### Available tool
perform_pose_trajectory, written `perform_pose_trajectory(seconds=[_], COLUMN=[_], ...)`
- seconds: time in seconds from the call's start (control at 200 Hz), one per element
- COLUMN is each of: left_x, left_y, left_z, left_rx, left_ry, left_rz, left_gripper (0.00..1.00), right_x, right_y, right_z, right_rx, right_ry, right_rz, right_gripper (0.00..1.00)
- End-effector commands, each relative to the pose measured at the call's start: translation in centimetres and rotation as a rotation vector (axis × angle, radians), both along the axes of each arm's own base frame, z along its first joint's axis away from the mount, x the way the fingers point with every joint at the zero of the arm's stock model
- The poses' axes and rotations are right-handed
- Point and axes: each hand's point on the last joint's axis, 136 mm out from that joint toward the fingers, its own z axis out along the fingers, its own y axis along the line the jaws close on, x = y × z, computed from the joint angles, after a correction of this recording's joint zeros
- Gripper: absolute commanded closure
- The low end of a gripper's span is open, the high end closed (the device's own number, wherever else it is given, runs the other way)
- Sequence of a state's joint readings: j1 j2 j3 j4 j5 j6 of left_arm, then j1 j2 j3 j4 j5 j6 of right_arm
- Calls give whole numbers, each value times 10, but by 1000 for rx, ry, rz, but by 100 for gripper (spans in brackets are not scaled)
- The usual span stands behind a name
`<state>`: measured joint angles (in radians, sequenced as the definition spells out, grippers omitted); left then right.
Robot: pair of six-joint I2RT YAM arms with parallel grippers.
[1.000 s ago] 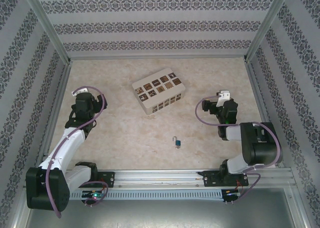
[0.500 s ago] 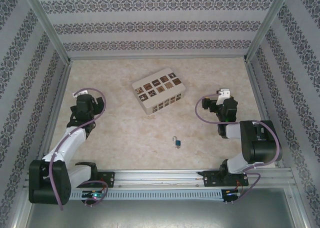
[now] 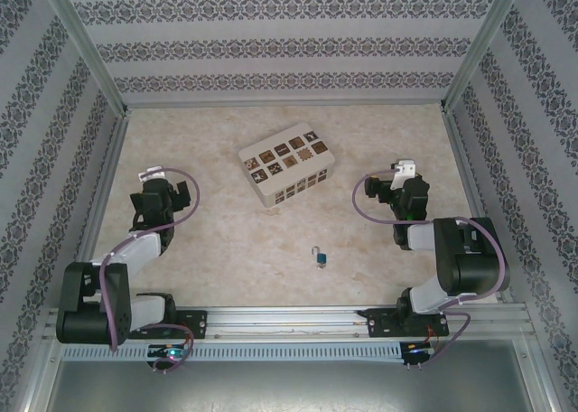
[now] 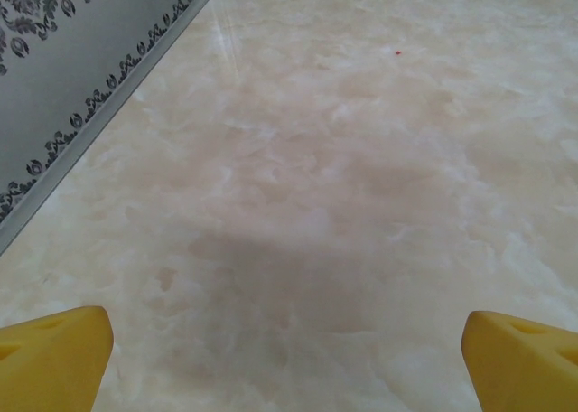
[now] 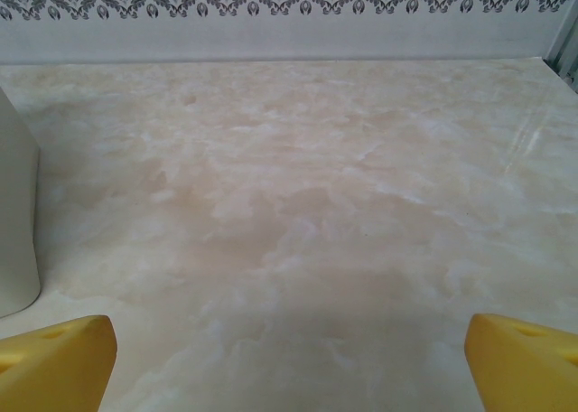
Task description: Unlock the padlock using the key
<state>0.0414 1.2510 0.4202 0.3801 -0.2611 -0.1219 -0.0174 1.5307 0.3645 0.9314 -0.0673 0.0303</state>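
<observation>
Marbled beige table, patterned walls; the padlock lies flat toward the front edge between the arms, shackle pointing to the far side. The right gripper is the closer one, with the padlock to its near-left and well apart; the left gripper is farther off. Both jaws stand wide, holding nothing.

Bare table around padlock, cream box beyond it, walls at sides
</observation>
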Motion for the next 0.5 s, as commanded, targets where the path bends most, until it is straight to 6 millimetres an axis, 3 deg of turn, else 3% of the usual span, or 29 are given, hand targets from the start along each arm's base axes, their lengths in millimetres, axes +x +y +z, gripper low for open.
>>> perform_pose_trajectory(seconds=[0.0, 0.3, 0.495], left_x=[13, 32, 34], left_y=[1, -4, -17], left_z=[13, 9, 8], left_rx=[25, 66, 53], left_ry=[-94, -121, -118], left_rz=[-27, -96, -177], left_gripper=[1, 1, 1], right_x=[5, 5, 5], right_y=[-2, -2, -2], right_z=[8, 8, 8], right_rx=[5, 5, 5], right_ry=[-25, -24, -24], right_rz=[-16, -17, -17], right_gripper=[2, 2, 1])
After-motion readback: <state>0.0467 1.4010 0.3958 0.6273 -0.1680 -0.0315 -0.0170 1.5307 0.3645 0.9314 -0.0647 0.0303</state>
